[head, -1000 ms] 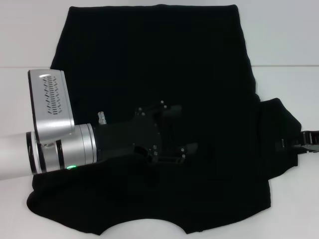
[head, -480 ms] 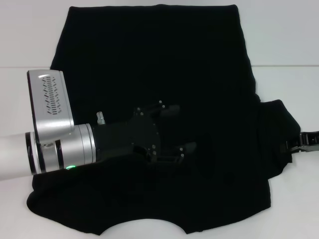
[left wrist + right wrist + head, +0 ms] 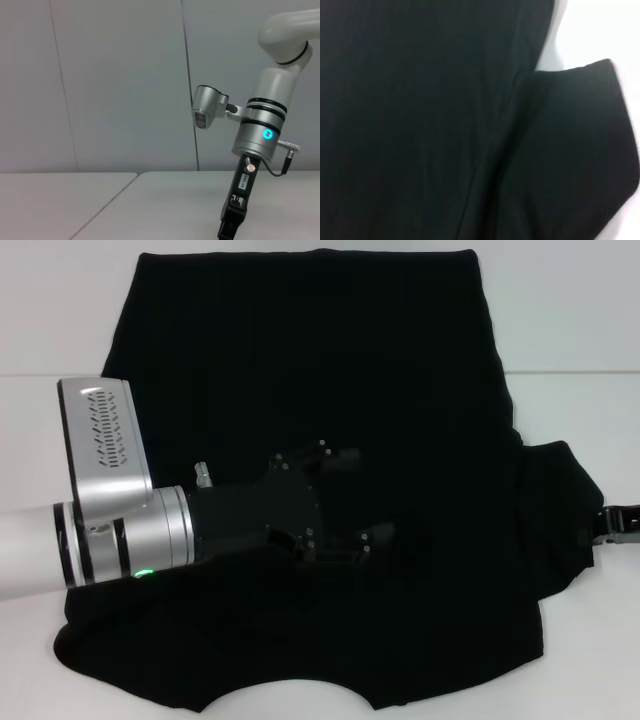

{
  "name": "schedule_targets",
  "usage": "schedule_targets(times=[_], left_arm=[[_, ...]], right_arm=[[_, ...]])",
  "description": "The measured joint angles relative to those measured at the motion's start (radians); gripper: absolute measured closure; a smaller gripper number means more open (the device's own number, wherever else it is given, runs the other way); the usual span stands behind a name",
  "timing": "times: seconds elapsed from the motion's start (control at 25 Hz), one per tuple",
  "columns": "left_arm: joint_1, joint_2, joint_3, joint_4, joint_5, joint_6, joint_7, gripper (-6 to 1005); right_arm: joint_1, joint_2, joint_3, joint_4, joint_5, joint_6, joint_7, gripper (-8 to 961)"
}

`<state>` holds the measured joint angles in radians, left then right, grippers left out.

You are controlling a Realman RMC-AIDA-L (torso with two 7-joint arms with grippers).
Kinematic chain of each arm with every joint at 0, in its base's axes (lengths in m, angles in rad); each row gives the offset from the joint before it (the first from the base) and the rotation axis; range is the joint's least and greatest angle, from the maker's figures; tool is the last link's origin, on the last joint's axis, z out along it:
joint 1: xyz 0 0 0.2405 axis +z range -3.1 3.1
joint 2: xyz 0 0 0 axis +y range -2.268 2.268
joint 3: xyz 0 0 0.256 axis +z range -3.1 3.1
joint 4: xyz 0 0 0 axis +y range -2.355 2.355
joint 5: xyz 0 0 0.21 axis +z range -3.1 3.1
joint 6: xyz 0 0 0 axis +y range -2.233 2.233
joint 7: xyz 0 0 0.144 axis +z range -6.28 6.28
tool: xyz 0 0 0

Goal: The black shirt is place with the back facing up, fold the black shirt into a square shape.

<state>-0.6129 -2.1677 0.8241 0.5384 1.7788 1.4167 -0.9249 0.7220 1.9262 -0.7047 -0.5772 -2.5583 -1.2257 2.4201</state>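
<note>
Black soft cloth T-shirt [image 3: 330, 370] lies flat on the white tabletop [image 3: 580, 330], filling most of the frame, one sleeve sticking out at right. Left pincer [image 3: 355, 505] sits over the shirt's centre, fingers apart. Right pincer [image 3: 622, 522] at right edge beside that sleeve; can't tell its fingers.

The right arm [image 3: 262, 130] (blue light lit) stands over a white table [image 3: 150, 210].
</note>
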Motion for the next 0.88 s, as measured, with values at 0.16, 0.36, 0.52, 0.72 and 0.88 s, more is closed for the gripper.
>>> schedule_targets(times=[0.16,0.36,0.52,0.72,0.88], left_arm=[[0.003,-0.001,0.0,0.0,-0.004,0.001,-0.002,67],[0.007,-0.001,-0.002,0.0,-0.004,0.006,-0.013,67],[0.008,-0.001,-0.005,-0.001,-0.005,0.009,-0.013,67],[0.009,-0.003,-0.005,-0.004,-0.006,0.01,-0.014,67],[0.008,-0.003,-0.005,-0.01,-0.006,0.01,-0.014,67]], right_arm=[[-0.007,-0.005,0.005,-0.003,0.006,0.027,-0.003,947],[-0.011,-0.008,0.029,-0.003,0.008,0.073,-0.012,948],[-0.017,-0.01,0.057,-0.005,0.008,0.095,-0.024,948],[-0.031,-0.01,0.104,-0.014,0.01,0.098,-0.046,947],[-0.045,-0.008,0.126,-0.018,0.011,0.096,-0.057,947]])
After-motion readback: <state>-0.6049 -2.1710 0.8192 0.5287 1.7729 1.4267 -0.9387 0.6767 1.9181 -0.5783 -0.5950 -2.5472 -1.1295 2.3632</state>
